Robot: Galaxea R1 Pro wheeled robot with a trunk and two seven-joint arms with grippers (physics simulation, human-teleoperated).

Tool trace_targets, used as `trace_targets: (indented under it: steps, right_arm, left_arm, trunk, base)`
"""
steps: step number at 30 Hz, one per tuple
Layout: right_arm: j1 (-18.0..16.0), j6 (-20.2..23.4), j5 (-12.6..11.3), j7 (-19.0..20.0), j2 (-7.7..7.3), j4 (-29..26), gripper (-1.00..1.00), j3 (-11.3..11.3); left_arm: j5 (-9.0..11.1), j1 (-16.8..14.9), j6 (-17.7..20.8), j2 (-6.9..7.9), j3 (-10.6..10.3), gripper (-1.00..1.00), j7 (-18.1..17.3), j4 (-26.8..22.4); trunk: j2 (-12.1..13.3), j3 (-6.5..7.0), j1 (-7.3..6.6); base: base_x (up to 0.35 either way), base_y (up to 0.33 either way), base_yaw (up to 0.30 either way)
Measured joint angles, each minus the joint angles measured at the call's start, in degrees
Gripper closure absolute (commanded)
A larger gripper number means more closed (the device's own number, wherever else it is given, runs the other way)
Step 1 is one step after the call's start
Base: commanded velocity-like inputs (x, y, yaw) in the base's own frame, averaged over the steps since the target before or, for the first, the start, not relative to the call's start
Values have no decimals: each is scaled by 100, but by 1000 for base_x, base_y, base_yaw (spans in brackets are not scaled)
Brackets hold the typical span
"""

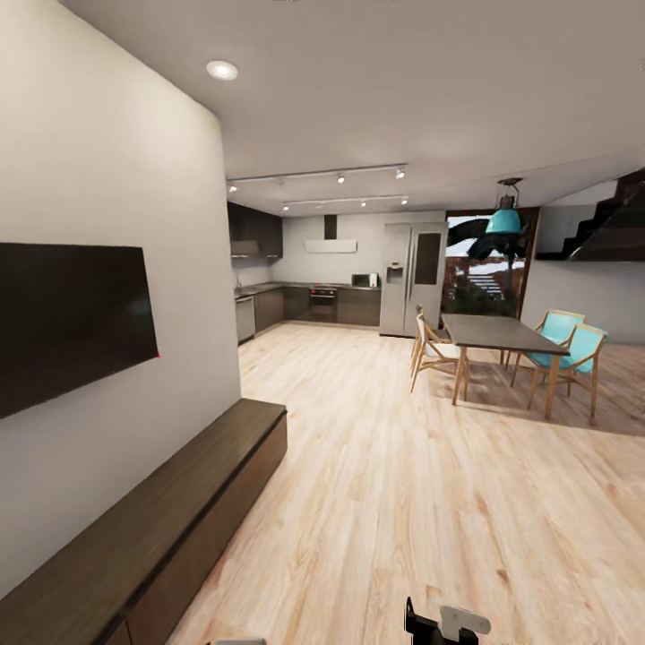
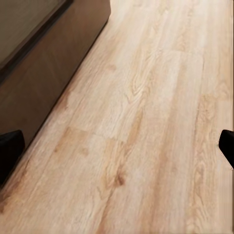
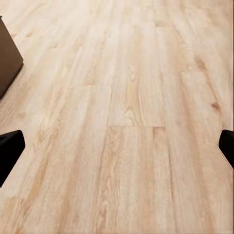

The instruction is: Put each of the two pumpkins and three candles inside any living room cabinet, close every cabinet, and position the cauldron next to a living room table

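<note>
Robot in transit, living room side. Cabinet (image 1: pixel 170 511) runs along the left wall under the black TV (image 1: pixel 72 322), top bare, fronts look flush/closed as far as visible. Light wood floor (image 1: pixel 430 502) stretches to kitchen (image 1: pixel 305 300) at back; fridge (image 1: pixel 412 278) beside it, dining table (image 1: pixel 497 333) w/ teal chairs (image 1: pixel 573 349) at right. Left gripper (image 2: pixel 117 144) spread wide, holding nothing, over floor just beside the cabinet front. Right gripper (image 3: pixel 117 144) also wide apart, nothing held, above bare planks, cabinet corner near.
</note>
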Motion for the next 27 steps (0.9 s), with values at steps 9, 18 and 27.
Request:
trace_targets:
  steps: [9, 18, 27]
  right_arm:
    - [0, 0, 0, 2, 0, 0, -100, 0]
    - [0, 13, -13, 7, 33, -7, -100, 7]
    - [-1, 25, -83, 7, 45, -6, -100, -31]
  left_arm:
    - [-1, 0, 0, 0, 0, -100, 0, 0]
    - [0, 0, 1, 0, 0, -100, 0, 0]
    - [-2, 2, 9, 0, 1, -100, 0, -2]
  trunk:
    - [361, 182, -198]
    - [723, 345, -396]
    - [1085, 451, -594]
  base:
    - [0, 0, -216]
    - [0, 0, -244]
    - [0, 0, -62]
